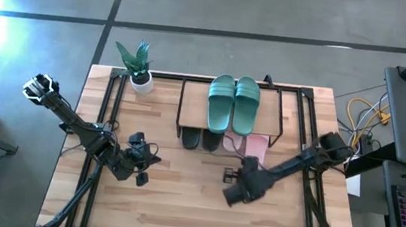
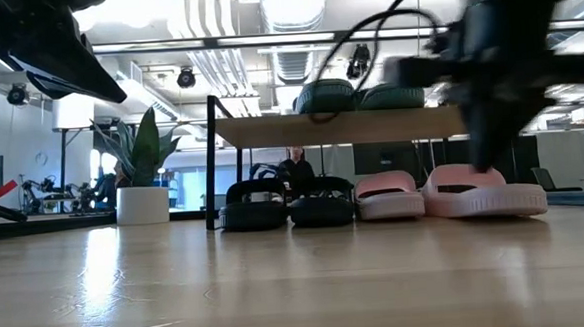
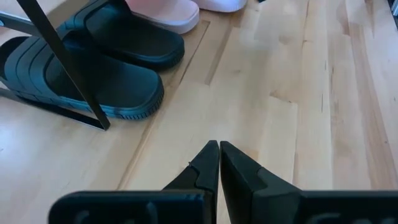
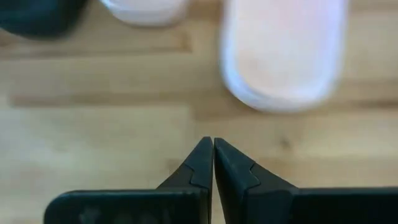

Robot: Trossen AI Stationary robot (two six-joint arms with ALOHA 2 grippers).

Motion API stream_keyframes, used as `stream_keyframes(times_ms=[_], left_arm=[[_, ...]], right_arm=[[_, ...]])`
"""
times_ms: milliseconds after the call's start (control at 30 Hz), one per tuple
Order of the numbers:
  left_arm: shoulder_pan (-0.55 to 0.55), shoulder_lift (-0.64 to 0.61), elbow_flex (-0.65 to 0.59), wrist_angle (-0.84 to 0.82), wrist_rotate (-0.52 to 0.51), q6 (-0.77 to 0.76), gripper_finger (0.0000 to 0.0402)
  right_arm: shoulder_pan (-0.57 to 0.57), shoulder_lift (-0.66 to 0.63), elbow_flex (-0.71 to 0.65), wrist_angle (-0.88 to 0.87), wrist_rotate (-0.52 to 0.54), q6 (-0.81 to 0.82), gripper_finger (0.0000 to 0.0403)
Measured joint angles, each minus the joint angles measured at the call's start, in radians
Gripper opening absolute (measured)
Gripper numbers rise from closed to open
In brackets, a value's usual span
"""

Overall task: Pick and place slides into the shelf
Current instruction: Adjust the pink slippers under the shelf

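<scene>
Nearest us is bare wooden tabletop (image 2: 278, 284), and over it our two claws hang pinched shut with nothing in them: the left gripper (image 3: 219, 163) above open boards, the right gripper (image 4: 212, 163) just short of the heel of a pale pink slide (image 4: 283, 53). Ahead of the right claw that slide sits slightly proud of its mate (image 2: 389, 195), which lies further under the shelf (image 1: 278, 118); ahead of the left claw, beyond the thin black frame leg, lie the two black slides (image 3: 93, 68) side by side on the table under the board. Above them, on the shelf's wooden top, rest the two dark green slides (image 1: 233, 101). So we count six slides: two green, two black, two pink, all at the shelf, so the placing looks all but done. If we are to tidy that forward pink slide, we judge it best to come at its heel squarely and low, so that it slides straight in beside its mate without twisting. Farthest off, beside the shelf, stands one potted plant (image 1: 137, 65).
</scene>
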Motion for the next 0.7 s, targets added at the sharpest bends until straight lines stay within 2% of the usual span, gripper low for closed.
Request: stream_keyframes(times_ms=[200,533,700], left_arm=[[0.000,0.000,-0.001,0.000,0.000,0.001,0.0000],[0.000,0.000,-0.002,0.000,0.000,0.002,0.0000],[0.000,0.000,-0.002,0.000,0.003,0.001,0.0000]], right_arm=[[0.058,0.012,-0.030,-0.030,-0.093,0.059,0.0009],[-0.004,0.010,-0.165,0.014,-0.080,0.083,0.0009],[-0.054,0.010,-0.194,0.021,-0.058,0.028,0.0009]])
